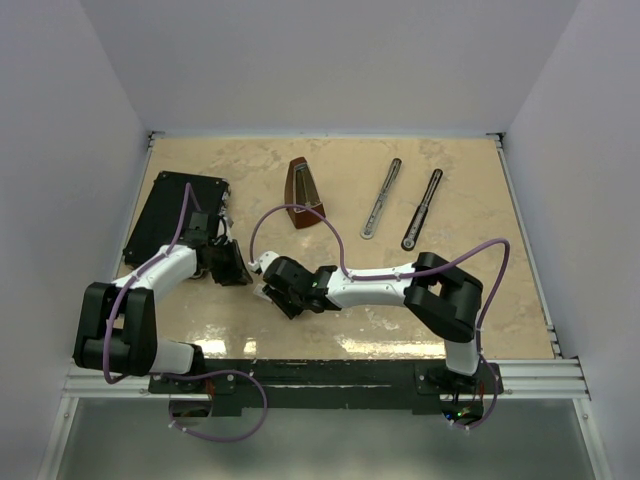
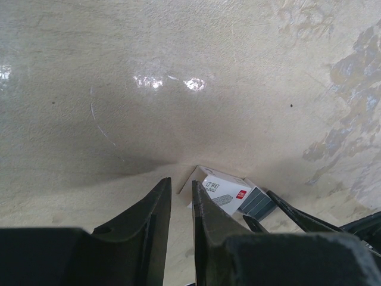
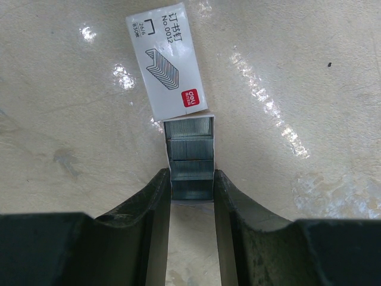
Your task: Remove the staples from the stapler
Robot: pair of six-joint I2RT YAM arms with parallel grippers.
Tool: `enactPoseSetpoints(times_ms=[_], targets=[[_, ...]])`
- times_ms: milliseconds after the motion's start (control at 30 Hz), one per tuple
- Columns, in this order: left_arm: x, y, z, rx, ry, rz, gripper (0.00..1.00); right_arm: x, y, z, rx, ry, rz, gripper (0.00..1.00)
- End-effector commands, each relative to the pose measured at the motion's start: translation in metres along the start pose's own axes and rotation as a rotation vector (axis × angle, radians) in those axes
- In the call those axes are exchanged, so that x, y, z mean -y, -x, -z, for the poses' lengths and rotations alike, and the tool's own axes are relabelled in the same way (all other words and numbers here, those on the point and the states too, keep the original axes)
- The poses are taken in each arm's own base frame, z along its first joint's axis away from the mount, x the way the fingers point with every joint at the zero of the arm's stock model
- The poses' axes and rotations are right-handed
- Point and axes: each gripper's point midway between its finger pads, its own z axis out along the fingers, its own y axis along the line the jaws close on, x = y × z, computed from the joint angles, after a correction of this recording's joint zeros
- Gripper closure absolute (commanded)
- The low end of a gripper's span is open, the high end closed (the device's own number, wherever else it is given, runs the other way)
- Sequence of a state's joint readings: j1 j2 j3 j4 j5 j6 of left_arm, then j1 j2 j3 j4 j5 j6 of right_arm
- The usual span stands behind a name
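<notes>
Right gripper (image 3: 190,179) at bottom of right wrist view: fingers clamped on both side walls of small open staple box (image 3: 169,65). Grey staple strips (image 3: 189,156) sit in its tray; printed white box sleeve with red logo lies toward top of frame, flat on beige marbled table (image 1: 470,290).

Left gripper (image 2: 180,185): fingers a narrow gap apart, only table showing between them, holding nothing. Tips low over table, just beside the box's white end at lower centre of left wrist view.

Top view: both grippers meet left of centre. Stapler (image 1: 382,198) lies flat at upper right of centre, a long thin bar, well apart from both grippers. Second similar bar (image 1: 422,208) lies just right of it, not touching. Brown metronome (image 1: 304,192) stands upright left of stapler. Flat black case (image 1: 172,215) at upper left.
</notes>
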State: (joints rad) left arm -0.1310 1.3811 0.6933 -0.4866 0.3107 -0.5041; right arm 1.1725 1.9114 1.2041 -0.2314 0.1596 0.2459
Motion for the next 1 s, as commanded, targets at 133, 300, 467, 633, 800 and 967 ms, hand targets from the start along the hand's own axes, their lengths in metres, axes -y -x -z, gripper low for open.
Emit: enactPoseSetpoints(times_ms=[133,300,467,633,800,967], targets=[[0.007,-0.002,-0.003,-0.004,-0.027,-0.020,0.76,0.001,0.009,-0.003,0.021,-0.012,0.002,0.71],[0.009,-0.005,-0.005,-0.014,-0.028,-0.029,0.76,-0.001,0.007,-0.004,0.015,0.000,0.004,0.71],[0.009,-0.006,-0.005,-0.016,-0.028,-0.031,0.77,-0.002,0.005,-0.005,0.012,0.003,0.004,0.71],[0.009,-0.006,-0.006,-0.017,-0.027,-0.032,0.78,-0.004,0.007,-0.005,0.014,0.011,0.002,0.71],[0.010,-0.006,-0.005,-0.017,-0.030,-0.035,0.78,-0.007,0.006,-0.004,0.017,0.018,0.002,0.71],[0.011,-0.007,-0.005,-0.018,-0.031,-0.038,0.78,-0.010,0.007,-0.003,0.021,0.021,0.003,0.71]])
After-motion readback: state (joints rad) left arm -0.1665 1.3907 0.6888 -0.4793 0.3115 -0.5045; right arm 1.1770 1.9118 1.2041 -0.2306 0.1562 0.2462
